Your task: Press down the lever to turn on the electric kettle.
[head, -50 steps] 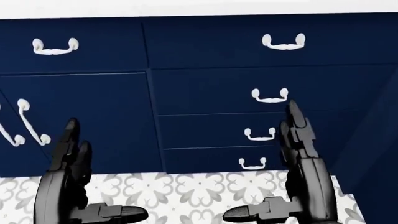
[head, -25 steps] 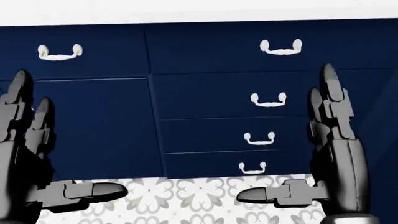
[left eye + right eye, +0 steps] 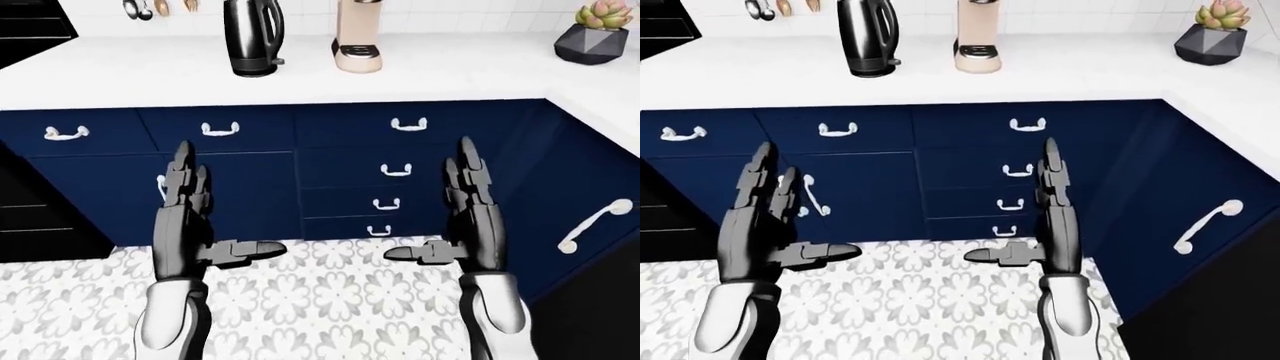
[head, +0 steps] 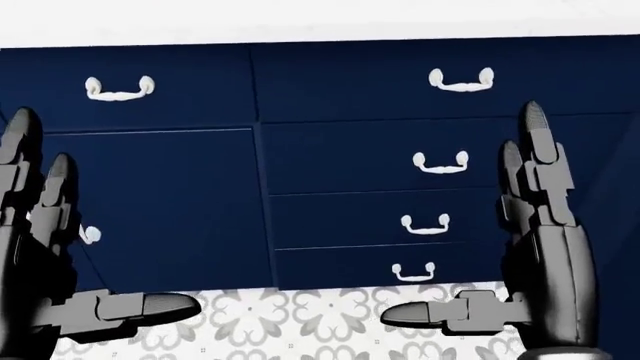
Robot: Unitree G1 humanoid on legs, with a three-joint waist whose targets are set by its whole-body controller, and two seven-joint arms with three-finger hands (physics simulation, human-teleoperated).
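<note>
A dark electric kettle (image 3: 252, 37) stands upright on the white counter (image 3: 440, 71) at the top left of the left-eye view; its lever does not show clearly. Both hands are held up well below the counter, before the navy cabinets. My left hand (image 3: 200, 214) is open, fingers pointing up and thumb out to the right. My right hand (image 3: 455, 214) is open the same way, thumb out to the left. Neither hand touches anything. The head view shows the two hands (image 4: 60, 255) (image 4: 510, 247) and the drawers.
A beige coffee machine (image 3: 357, 36) stands right of the kettle. A potted succulent (image 3: 598, 30) sits at the counter's top right. Navy drawers with white handles (image 3: 396, 170) run under the counter, and a cabinet run (image 3: 590, 225) juts along the right. Patterned tile floor (image 3: 320, 300) lies below.
Both hands have risen in the head view, most of it in the first half second. The picture has shifted slightly, so the camera has moved a little.
</note>
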